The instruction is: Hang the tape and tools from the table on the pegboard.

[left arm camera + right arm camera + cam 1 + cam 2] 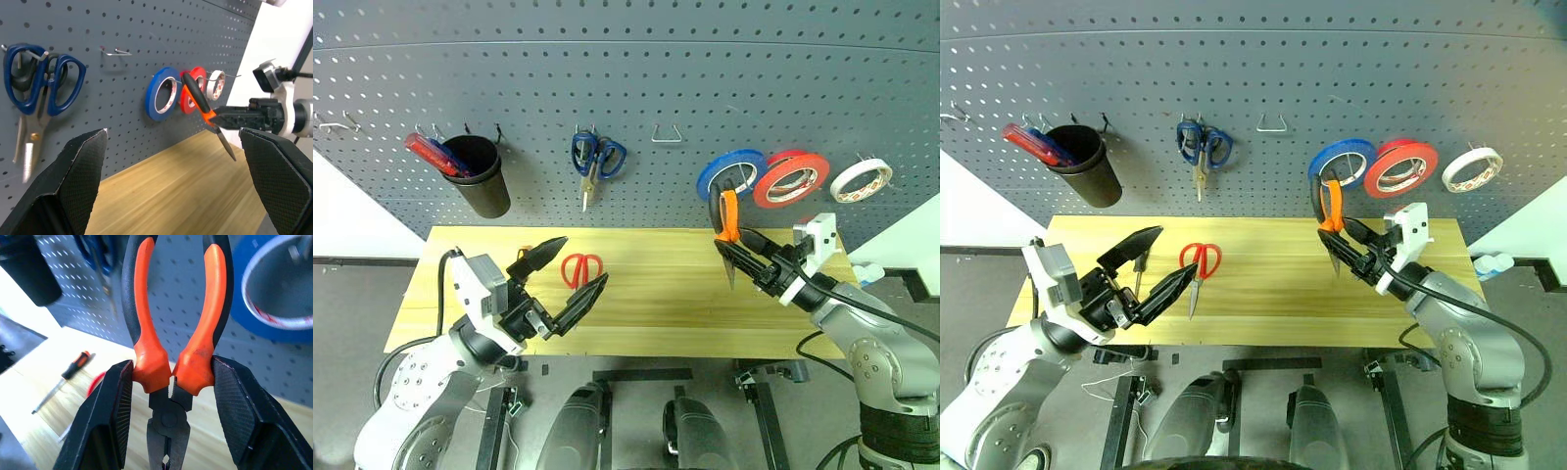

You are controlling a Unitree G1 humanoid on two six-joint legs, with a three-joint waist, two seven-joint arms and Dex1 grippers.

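Orange-and-black pliers (173, 352) are pinched at the base of their handles by the right gripper (754, 262), handles up and nose down, lifted off the table (675, 294) in front of the pegboard (636, 98), just below the blue roll (729, 173). The red tape (791, 178) is already hung between the blue roll and a white roll (861, 179). Hanging the pliers appears to be the step in hand; a free hook must next be reached and a handle slipped over it. Red-handled scissors (581, 268) and the screwdriver (61, 381) are left on the table, near the left gripper (570, 277), whose fingers are spread wide and empty.
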